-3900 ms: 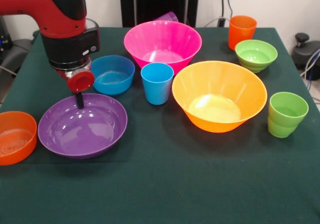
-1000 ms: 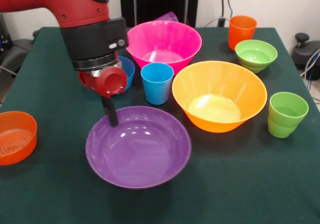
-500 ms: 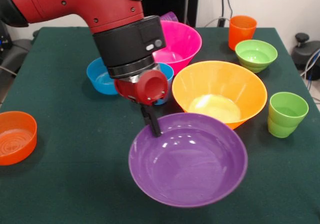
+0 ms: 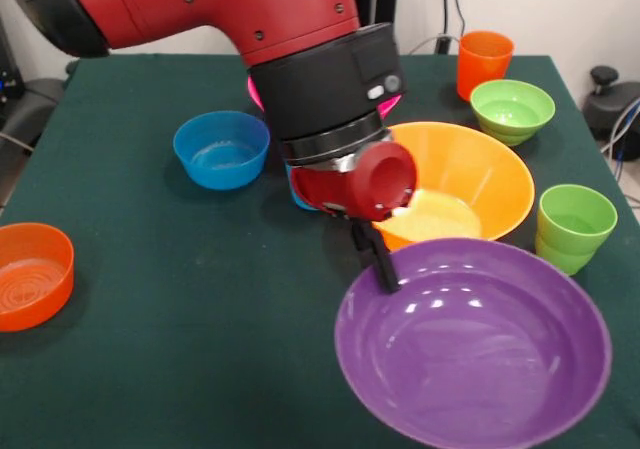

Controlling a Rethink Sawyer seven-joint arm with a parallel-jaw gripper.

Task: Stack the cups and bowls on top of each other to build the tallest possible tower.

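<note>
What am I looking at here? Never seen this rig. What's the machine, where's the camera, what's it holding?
It is a single red and black robot arm working at a table covered in dark green cloth. The one picture of this moment comes from a camera looking over the table, with the robot's base out of view, and the arm comes down from the top.

Its tool, the thin black fingers under the red wrist, is clamped on the rim of a wide purple bowl, held at the front of the view, low on the right.

On the cloth: a large yellow-orange bowl just behind the purple one, a small blue bowl, a small orange bowl at the left edge, a small green bowl, an orange cup and a green cup. A pink bowl and a blue cup are mostly hidden behind the arm.
</note>
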